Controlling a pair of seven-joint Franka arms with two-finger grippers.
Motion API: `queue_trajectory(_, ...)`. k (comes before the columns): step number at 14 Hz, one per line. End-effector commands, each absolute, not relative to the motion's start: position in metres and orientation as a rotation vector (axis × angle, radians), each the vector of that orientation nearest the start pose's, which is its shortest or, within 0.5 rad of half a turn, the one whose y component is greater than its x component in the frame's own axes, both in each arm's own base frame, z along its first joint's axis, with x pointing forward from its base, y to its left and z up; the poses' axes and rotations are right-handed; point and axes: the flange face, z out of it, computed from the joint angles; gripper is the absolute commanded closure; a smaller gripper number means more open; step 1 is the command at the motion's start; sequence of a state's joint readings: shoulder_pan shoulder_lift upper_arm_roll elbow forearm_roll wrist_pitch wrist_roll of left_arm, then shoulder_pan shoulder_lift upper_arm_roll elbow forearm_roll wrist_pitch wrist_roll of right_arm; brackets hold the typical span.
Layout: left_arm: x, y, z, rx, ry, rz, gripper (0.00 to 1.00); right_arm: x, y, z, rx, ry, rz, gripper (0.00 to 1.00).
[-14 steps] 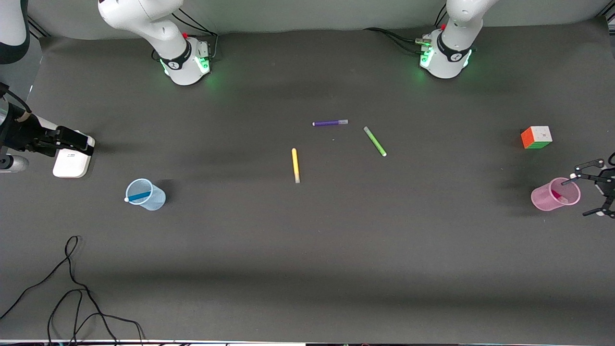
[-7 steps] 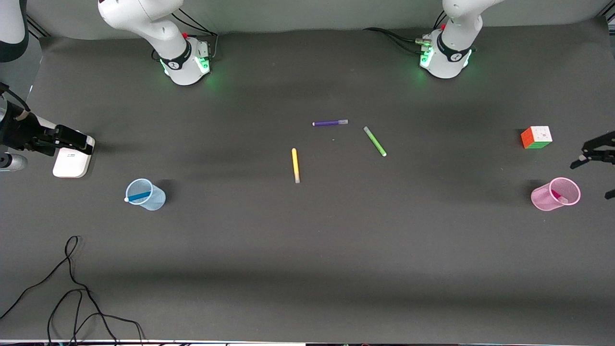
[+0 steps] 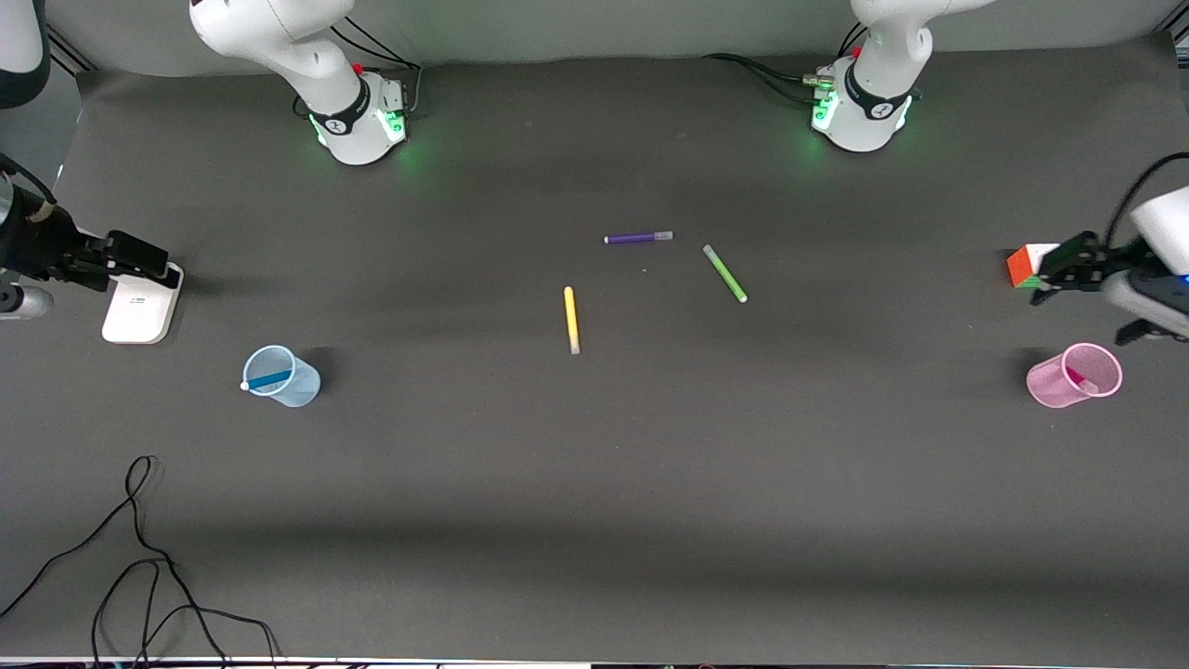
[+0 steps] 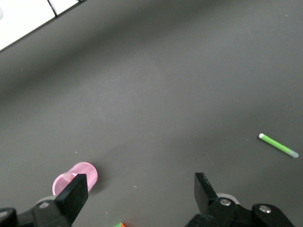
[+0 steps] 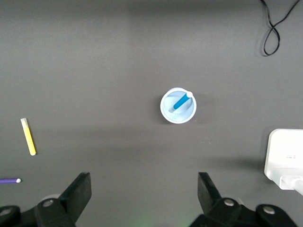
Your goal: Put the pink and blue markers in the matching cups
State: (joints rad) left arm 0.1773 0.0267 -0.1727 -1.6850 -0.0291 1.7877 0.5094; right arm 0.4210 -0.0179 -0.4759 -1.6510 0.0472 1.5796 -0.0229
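Left tool (image 3: 1082,288) is pulling up and away from the pink cup (image 3: 1075,375), now hanging over the colour cube (image 3: 1024,264) beside it; fingers spread wide, holding nothing. A second ago it was right at the cup rim. Pink marker (image 3: 1076,377) is sitting inside the pink cup. Right tool (image 5: 144,201) is waiting high over the blue cup (image 5: 178,105), also wide open and empty; blue marker (image 5: 180,101) is leaning inside. Both placements look done. Yellow, green and purple markers are lying untouched mid-tabletop (image 3: 594,483).

Yellow marker (image 3: 570,320), purple marker (image 3: 638,238), green marker (image 3: 725,273) mid-table, well clear of both pincers (cube (image 3: 1025,264) under the left one); white box (image 3: 141,304) under the right.
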Motion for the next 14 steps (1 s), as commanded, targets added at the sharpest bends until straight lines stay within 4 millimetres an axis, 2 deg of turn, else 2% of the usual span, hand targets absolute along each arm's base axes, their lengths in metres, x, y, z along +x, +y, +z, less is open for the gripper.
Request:
queue_trajectory(1, 0.568, -0.033, 0.58, -3.033, 0.6, -0.067, 0.0, 0.533, -0.027, 0.602, -3.094, 0.005, 0.071, 0.0)
queue_trajectory(4, 0.565, -0.081, 0.576, -3.027, 0.392, -0.046, 0.0, 0.539, -0.021, 0.598, -3.138, 0.018, 0.064, 0.0)
queue_trajectory(5, 0.564, -0.089, 0.573, -3.033, 0.345, -0.031, 0.0, 0.539, -0.015, 0.599, -3.144, 0.006, 0.061, 0.0)
queue_trajectory(8, 0.564, -0.116, 0.561, -3.055, 0.208, -0.008, 0.0, 0.54, -0.013, 0.598, -3.145, 0.001, 0.063, 0.0)
queue_trajectory(10, 0.567, -0.121, 0.568, -3.06, 0.21, -0.019, 0.0, 0.54, -0.009, 0.598, -3.146, -0.011, 0.063, 0.0)
queue_trajectory(12, 0.562, -0.119, 0.566, -3.057, 0.196, 0.053, 0.0, 0.541, -0.008, 0.598, -3.147, -0.013, 0.062, 0.0)
queue_trajectory(14, 0.564, -0.117, 0.564, -3.06, 0.207, 0.048, 0.0, 0.541, -0.007, 0.598, -3.147, -0.015, 0.065, 0.0)
